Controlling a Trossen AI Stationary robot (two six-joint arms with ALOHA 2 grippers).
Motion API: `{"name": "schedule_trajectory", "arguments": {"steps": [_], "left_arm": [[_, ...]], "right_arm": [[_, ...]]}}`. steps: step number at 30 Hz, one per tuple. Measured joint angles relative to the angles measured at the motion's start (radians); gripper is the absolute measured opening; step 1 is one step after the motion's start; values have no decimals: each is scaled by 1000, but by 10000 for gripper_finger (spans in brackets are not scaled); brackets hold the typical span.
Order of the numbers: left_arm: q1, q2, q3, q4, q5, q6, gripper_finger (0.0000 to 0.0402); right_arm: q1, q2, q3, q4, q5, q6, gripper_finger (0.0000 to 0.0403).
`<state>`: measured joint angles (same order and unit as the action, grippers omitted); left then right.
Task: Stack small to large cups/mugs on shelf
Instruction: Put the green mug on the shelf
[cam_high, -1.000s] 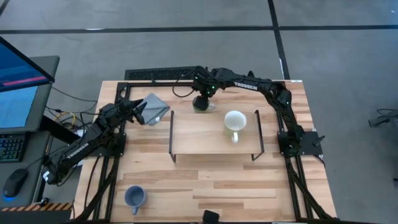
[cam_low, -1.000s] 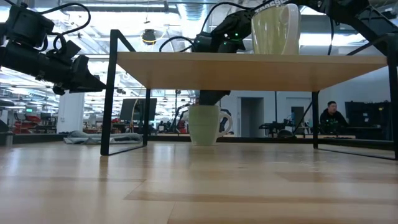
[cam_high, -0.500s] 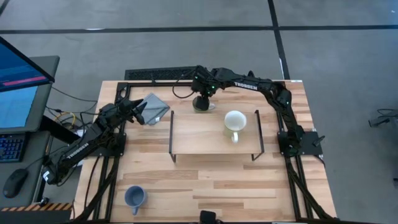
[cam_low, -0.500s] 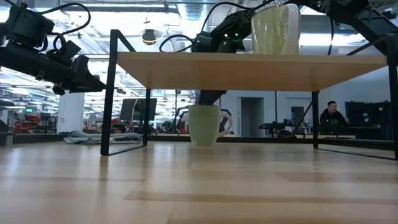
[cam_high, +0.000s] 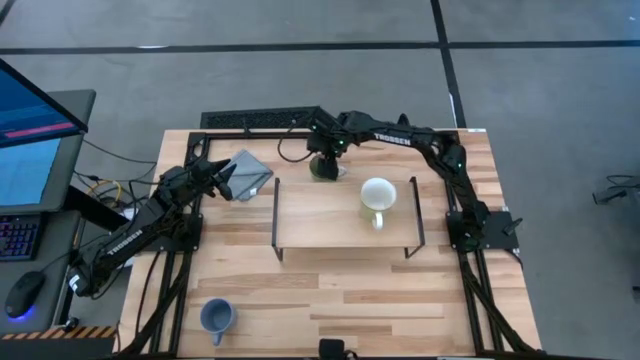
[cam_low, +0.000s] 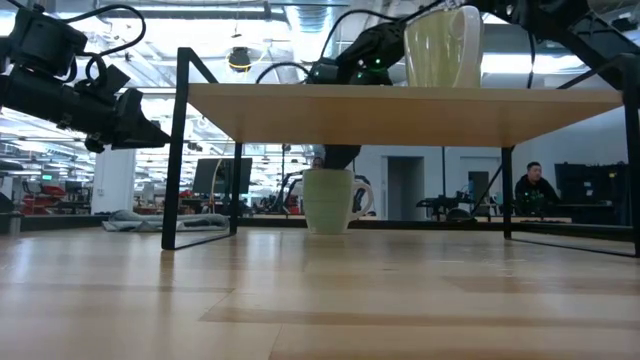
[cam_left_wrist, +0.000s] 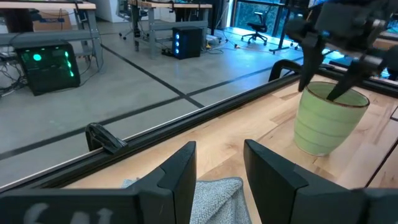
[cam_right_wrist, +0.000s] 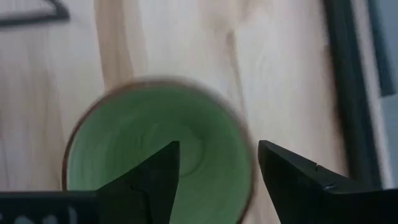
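- Since a second ago my right gripper (cam_high: 322, 160) has shifted a little above the green mug (cam_high: 323, 169); the mugs, cloth and my left arm have stayed put.
- "TROSSEN" reads in white on my right forearm (cam_high: 392, 138); the same lettering on my left arm (cam_high: 126, 242) is too small to read surely.
- Green mug stands upright, mouth up, on the table (cam_high: 350, 300) just behind the shelf (cam_high: 330, 225); its handle points right in the low view.
- My right fingers (cam_right_wrist: 155, 177) stand wide apart, straddling the green mug's rim, one inside and one outside, not clamped; the mug looks empty.
- White mug (cam_high: 377, 197) sits upright on the shelf's right half, handle toward the front edge, nothing visible inside.
- Blue mug (cam_high: 217, 317) stands upright near the table's front left corner, well apart from the shelf.
- My left gripper (cam_high: 226, 180) hovers over the grey cloth (cam_high: 248, 173), fingers (cam_left_wrist: 180, 171) partly apart, holding nothing.
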<state>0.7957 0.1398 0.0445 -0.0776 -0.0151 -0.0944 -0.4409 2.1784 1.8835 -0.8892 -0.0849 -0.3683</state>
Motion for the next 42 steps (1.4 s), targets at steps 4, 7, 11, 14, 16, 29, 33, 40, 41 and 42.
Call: {"name": "schedule_trajectory", "arguments": {"steps": [4, 7, 11, 14, 16, 29, 33, 40, 41, 42], "left_arm": [[0, 0, 0, 0, 0, 0, 125], [0, 2, 0, 0, 0, 0, 125], [0, 5, 0, 0, 0, 1, 125], [0, 5, 0, 0, 0, 1, 125], [0, 5, 0, 0, 0, 1, 125], [0, 5, 0, 0, 0, 1, 125], [0, 5, 0, 0, 0, 1, 125], [0, 5, 0, 0, 0, 2, 125], [0, 5, 0, 0, 0, 3, 125], [0, 5, 0, 0, 0, 3, 125]], "right_arm": [[9, 22, -1, -1, 13, 1, 240], [15, 17, 2, 32, 32, 1, 240], [13, 18, 2, 53, 34, 1, 240], [7, 18, 2, 52, 34, -7, 239], [7, 18, 2, 55, 34, -7, 236], [7, 18, 2, 53, 34, -6, 130], [7, 18, 2, 53, 34, -6, 107], [7, 18, 2, 53, 34, -6, 80], [7, 18, 2, 53, 34, -6, 78], [7, 18, 2, 53, 34, -6, 76]]}}
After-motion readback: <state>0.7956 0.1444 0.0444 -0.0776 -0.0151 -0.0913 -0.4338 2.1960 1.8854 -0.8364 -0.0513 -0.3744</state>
